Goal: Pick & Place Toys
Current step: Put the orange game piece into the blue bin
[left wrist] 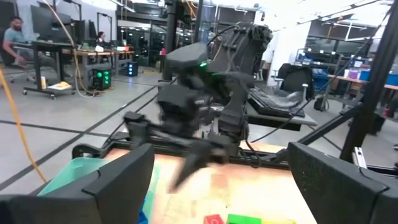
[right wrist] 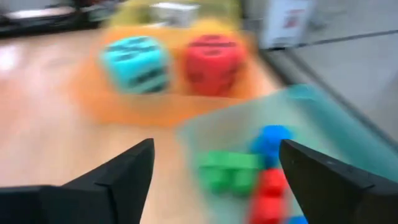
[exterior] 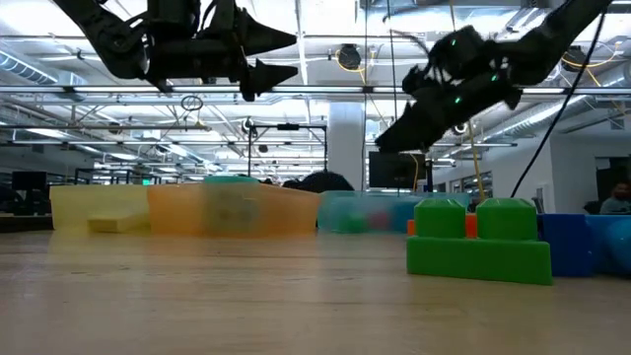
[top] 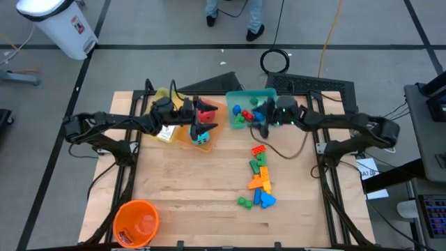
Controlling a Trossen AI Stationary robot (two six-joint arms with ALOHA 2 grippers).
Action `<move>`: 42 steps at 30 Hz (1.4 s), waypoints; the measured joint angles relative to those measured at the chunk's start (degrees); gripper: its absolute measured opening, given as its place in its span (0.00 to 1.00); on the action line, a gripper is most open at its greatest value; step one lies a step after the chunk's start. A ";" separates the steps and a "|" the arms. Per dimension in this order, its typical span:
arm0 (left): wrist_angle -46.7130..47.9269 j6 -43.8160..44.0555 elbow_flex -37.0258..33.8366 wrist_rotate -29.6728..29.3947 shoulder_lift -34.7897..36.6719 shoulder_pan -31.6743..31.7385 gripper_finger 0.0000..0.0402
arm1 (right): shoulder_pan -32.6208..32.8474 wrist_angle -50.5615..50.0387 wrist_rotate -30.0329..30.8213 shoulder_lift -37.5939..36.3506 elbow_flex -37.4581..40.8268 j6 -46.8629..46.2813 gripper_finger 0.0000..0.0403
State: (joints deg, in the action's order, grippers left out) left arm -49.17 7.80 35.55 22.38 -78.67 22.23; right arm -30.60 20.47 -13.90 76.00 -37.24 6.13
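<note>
My left gripper (top: 198, 124) is open and empty, high over the orange tray (top: 185, 134); the wrist view (left wrist: 221, 154) shows its fingers wide apart. The red die (top: 207, 109) and the cyan die (top: 202, 138) sit in that tray and also show in the right wrist view, cyan (right wrist: 135, 62) and red (right wrist: 212, 62). My right gripper (top: 261, 124) is open and empty (right wrist: 216, 146) above the teal tray (top: 268, 94), which holds green (right wrist: 227, 169), blue (right wrist: 272, 140) and red bricks. More bricks (top: 260, 178) lie on the table.
A yellow tray (top: 162, 95) with a white card (right wrist: 174, 11) stands left of the orange tray. An orange bucket (top: 136, 223) stands at the near left corner. A green brick (exterior: 480, 242) lies close to the low camera. Bare wood lies at near centre.
</note>
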 joint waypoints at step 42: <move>-0.42 0.19 0.00 0.01 0.00 -5.87 0.93 | 27.96 -18.40 21.32 -2.44 8.16 5.98 0.61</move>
State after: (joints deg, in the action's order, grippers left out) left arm -49.59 7.99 35.55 22.39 -78.67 16.36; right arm -2.64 2.07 7.42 73.57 -29.08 12.12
